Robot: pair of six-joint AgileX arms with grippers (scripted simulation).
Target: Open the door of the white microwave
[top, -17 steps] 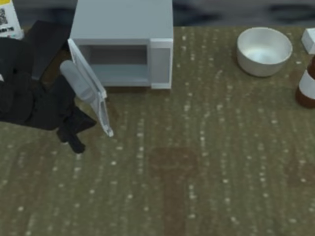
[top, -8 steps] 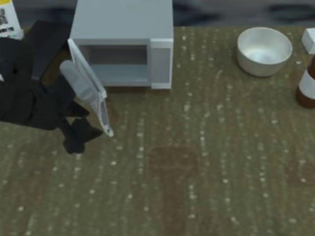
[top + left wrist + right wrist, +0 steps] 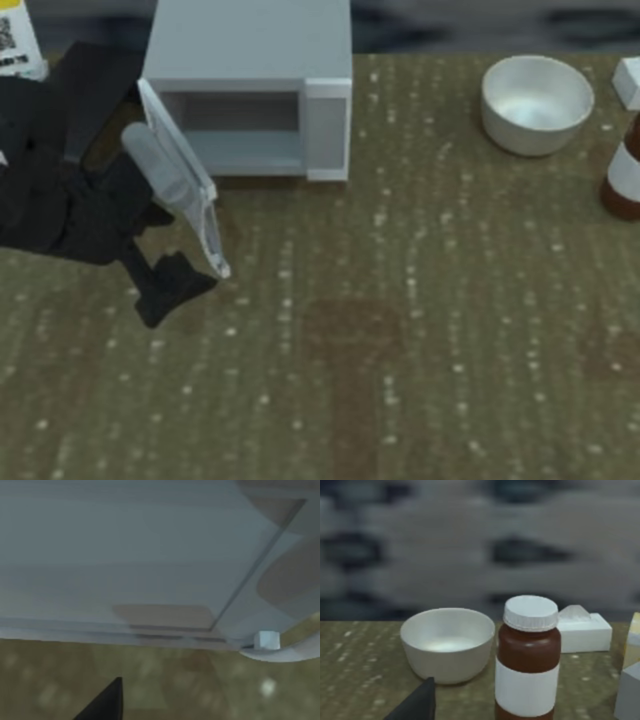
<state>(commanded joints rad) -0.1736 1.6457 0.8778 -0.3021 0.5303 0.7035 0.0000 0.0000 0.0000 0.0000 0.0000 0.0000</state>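
White door (image 3: pixel 185 190) swung wide, left end effector (image 3: pixel 170 285) beside free edge (fingers apart).

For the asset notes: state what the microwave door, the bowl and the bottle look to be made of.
The door looks like a white plastic frame around a grey pane, glass or plastic; brownish shadows fall on it. The bowl appears to be glazed white ceramic, going by its soft interior sheen, though plastic is possible. The bottle looks like brown glass or plastic with a matte white label and a ribbed white cap.
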